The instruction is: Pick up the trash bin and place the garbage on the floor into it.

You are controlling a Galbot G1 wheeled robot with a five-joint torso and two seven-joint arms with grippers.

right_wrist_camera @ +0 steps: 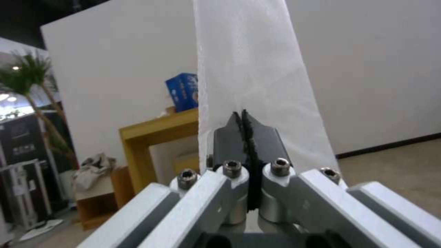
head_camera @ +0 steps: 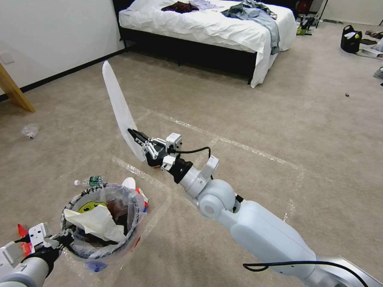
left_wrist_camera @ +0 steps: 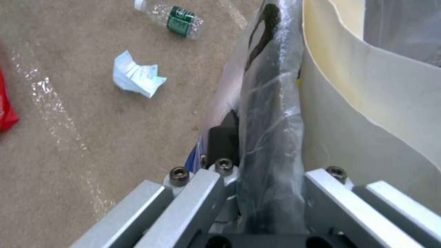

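**Two grippers, one slipper sole on its way to the bin**

One small round trash bin point(head_camera: 101, 221), lined with a clear plastic bag with a yellow smiley face, hangs low on the robot's left side. It sits just above the beige carpet point(head_camera: 279, 119). Crumpled white paper point(head_camera: 95, 223) already lies inside it. The left gripper point(head_camera: 60, 239) has its fingers squeezed tight on the rim of the bin, with the bag pinched in too.

The right gripper point(head_camera: 133, 133) is up in the air, past the bin and a bit to the right of it. Its black fingers point(right_wrist_camera: 248, 137) are pressed together on the lower end of a long flat white slipper sole point(head_camera: 119, 107). The sole stands up tall and leans a little.

I think the job now is to bring the sole over the bin and drop it in. The sole is long and the bin is small. So it should go in end first, right over the middle of the opening. The left gripper should keep the bin level.

More litter waits on the carpet. A small clear bottle with a green label point(head_camera: 91, 181) lies just beyond the bin. A crumpled white and blue paper scrap point(left_wrist_camera: 135, 74) lies near the bottle. A red wrapper point(left_wrist_camera: 7, 110) is close by, and a clear plastic scrap point(head_camera: 30, 130) lies farther off to the left.
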